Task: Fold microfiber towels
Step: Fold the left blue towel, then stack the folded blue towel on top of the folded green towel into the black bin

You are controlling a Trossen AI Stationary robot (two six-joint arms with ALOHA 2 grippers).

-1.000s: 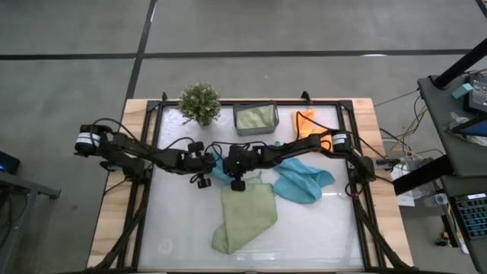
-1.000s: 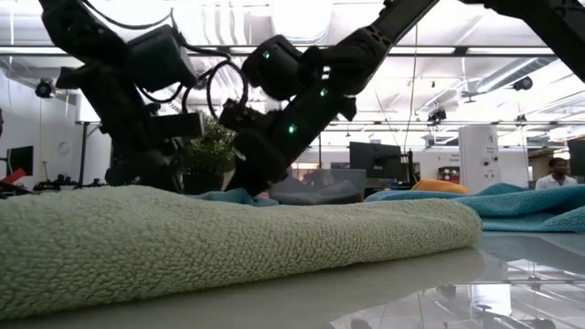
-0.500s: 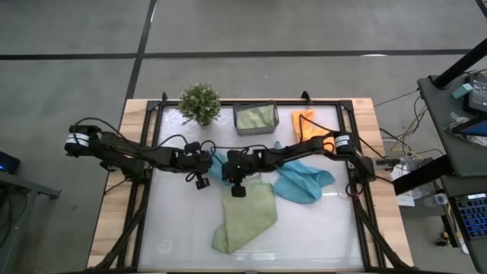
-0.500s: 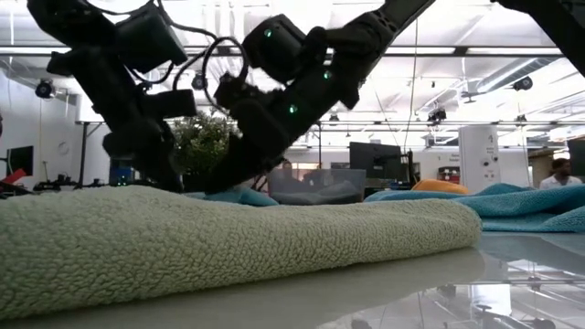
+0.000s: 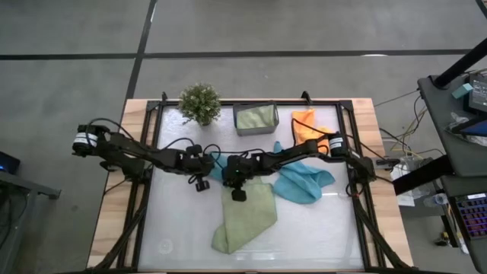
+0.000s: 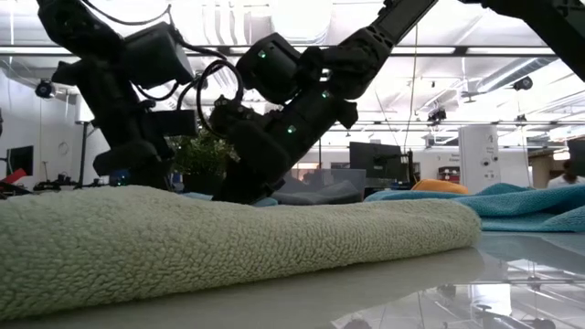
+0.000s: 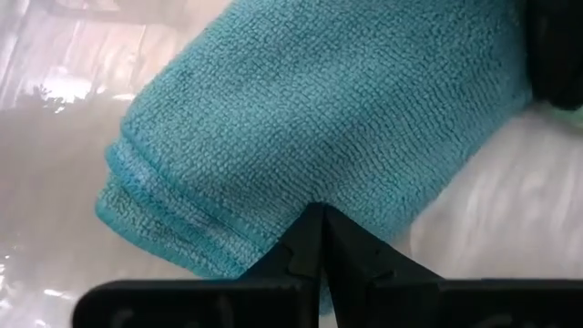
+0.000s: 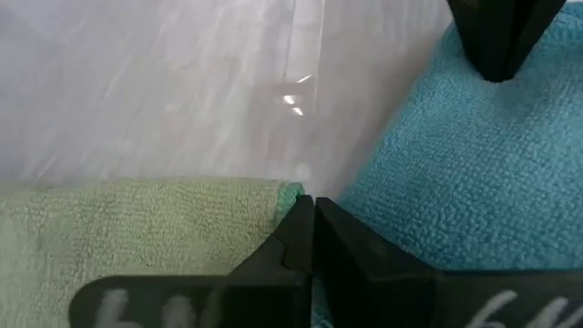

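Observation:
A folded teal-blue towel (image 7: 301, 109) lies at the table's middle (image 5: 218, 169), its stacked edges (image 7: 137, 196) on the table. My left gripper (image 7: 319, 214) comes from the left and is shut, its tips at this towel (image 8: 497, 55). My right gripper (image 8: 312, 205) comes from the right, also shut, at the seam between the teal towel (image 8: 455, 200) and a corner of the light green towel (image 8: 137, 228). The green towel (image 5: 245, 217) lies folded toward the near edge. A second teal towel (image 5: 303, 183) lies crumpled at the right. My left gripper sets its shut fingertips (image 8: 499, 73) on the teal towel's top face, slanting down from the table's left. The towel lies flat on the table. Whether a layer sits between the fingers, I cannot tell. My right gripper has its shut tips at the teal towel's edge (image 8: 351, 196) beside the green towel's corner (image 8: 273, 193), slanting down from the right. The fingers themselves hide whether they touch either cloth.
An orange towel (image 5: 308, 124) lies at the far right. A grey bin (image 5: 256, 119) with a green cloth in it and a small potted plant (image 5: 200, 104) stand along the far edge. Bare table shows at the near left (image 5: 183, 228).
My right gripper has sunk a little and gone slightly toward the table's left and near edge, staying shut at the teal towel. My left arm has swayed out and back; its gripper stands about where it was. The towels have kept their places.

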